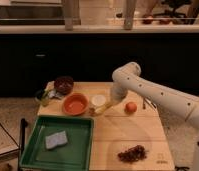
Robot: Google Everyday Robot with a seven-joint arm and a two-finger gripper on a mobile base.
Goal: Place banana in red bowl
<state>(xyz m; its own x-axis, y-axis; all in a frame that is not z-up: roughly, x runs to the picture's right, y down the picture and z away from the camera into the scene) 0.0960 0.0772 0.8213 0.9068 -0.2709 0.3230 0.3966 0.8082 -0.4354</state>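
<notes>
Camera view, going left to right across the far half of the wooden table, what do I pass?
Dark maroon bowl → red bowl → white cup → gripper, low at the right end of the banana → round orange fruit.

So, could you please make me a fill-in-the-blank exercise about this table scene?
1. The gripper hangs close beside the white ___.
2. The banana is not yet inside the red ___.
3. The sponge lies in the green ___.
Missing words: cup, bowl, tray.
</notes>
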